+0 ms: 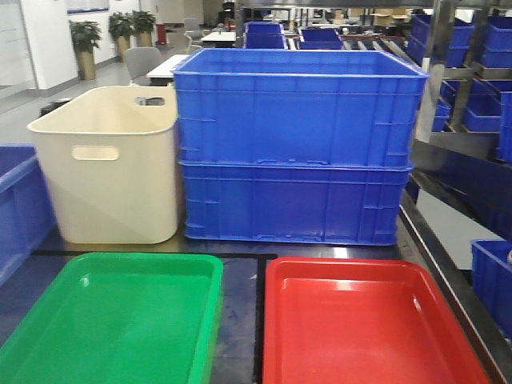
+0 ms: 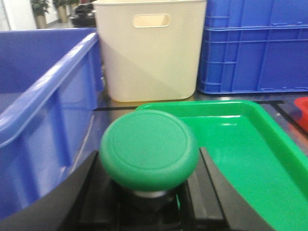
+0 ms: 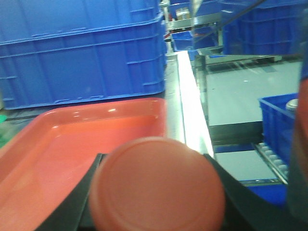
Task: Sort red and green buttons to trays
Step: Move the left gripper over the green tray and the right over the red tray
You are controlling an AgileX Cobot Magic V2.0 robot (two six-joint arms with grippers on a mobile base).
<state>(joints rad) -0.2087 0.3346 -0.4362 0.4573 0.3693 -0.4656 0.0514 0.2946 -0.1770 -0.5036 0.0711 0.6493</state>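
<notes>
Potted plants [image 1: 86,36], white wall [image 1: 48,40], grey floor [image 1: 22,112], crate shelving [image 1: 458,74]

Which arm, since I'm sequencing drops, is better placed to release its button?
Probably right: the right claw holds the red button with the red tray just ahead; the left claw's green button faces the green tray's corner, beside a blue crate.

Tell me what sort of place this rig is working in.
Probably a warehouse or factory sorting area. Two stacked blue crates fill the middle, and a metal rack at right holds many more blue bins. The potted plants at the back hint at an office zone nearby.
</notes>
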